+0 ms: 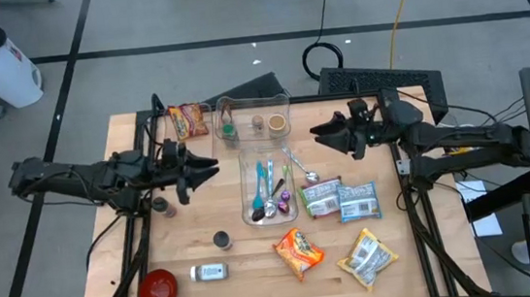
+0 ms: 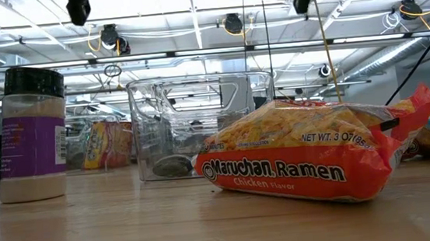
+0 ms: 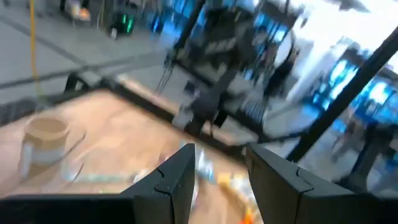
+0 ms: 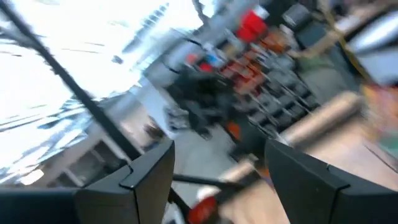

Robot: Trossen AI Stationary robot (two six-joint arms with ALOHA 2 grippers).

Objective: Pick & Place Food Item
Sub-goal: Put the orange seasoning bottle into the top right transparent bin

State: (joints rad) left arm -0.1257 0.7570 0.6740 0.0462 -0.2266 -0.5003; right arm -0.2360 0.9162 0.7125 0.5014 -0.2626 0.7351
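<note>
Both arms are hovering beside the clear bin (image 1: 265, 173), left gripper (image 1: 210, 165) and right gripper (image 1: 319, 131) spread, holding nothing; a careless descent risks clipping its wall.

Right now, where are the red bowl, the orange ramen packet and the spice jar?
red bowl (image 1: 158, 288), high view, its middle.
orange ramen packet (image 2: 305, 163), low view, its printed front.
spice jar (image 2: 34, 144), low view, its purple label.

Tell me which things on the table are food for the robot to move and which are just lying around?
For the job: orange ramen pack, yellow pack, green packet, blue packet, far ramen pack.

Just lying about: spoons in a bin, red bowl, spice jars, keyboard.
</note>
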